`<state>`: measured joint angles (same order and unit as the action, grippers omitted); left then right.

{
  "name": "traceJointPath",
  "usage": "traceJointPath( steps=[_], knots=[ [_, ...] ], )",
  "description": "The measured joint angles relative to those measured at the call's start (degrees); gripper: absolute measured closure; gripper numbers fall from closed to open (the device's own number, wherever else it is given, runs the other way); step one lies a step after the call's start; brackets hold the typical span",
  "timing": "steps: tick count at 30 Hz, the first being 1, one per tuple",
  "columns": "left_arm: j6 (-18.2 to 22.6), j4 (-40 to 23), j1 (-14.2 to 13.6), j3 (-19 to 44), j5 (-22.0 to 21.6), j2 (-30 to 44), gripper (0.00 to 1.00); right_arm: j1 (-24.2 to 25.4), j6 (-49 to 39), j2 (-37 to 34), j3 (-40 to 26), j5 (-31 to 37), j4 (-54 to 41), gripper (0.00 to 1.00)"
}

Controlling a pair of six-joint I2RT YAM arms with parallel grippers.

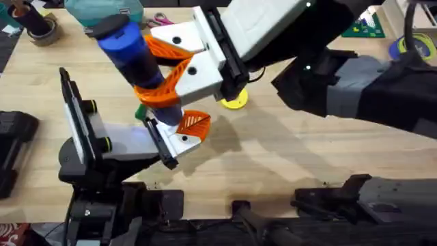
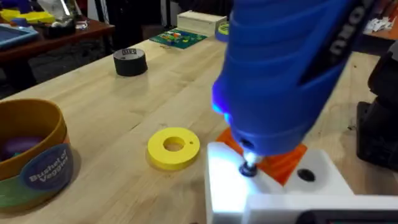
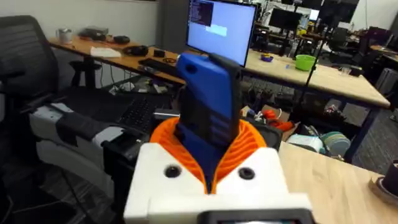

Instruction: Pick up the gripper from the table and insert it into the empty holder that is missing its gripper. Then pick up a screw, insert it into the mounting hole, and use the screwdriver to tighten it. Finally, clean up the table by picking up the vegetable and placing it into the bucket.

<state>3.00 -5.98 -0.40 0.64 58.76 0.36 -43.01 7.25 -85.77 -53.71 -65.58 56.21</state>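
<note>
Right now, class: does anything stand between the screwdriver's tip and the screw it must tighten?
Nothing visible does. In the left wrist view the screwdriver, clamped in the right gripper, has its metal tip right at the white holder, beside the orange gripper. The screw itself is too small to tell.

This is a robotics lab or engineering workspace. Two black robot arms are mounted at a light wooden counter (image 1: 307, 150), and behind it stand long desks (image 3: 336, 84) with a lit computer monitor (image 3: 222, 28), a keyboard (image 3: 163, 63) and an office chair (image 3: 25, 50). Loose workshop items lie about: a black tape roll (image 2: 130, 62), scissors (image 1: 160, 20) and a green circuit board (image 1: 365, 27).
</note>
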Motion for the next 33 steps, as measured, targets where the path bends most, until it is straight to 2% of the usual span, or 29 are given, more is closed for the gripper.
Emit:
traceJointPath(
  steps=[33],
  knots=[
    [0.0, 0.0, 0.0, 0.0, 0.1, 0.0, 0.993, 0.4, -1.5, 0.0, 0.0, -1.1, -1.6, 0.977]
  ],
)
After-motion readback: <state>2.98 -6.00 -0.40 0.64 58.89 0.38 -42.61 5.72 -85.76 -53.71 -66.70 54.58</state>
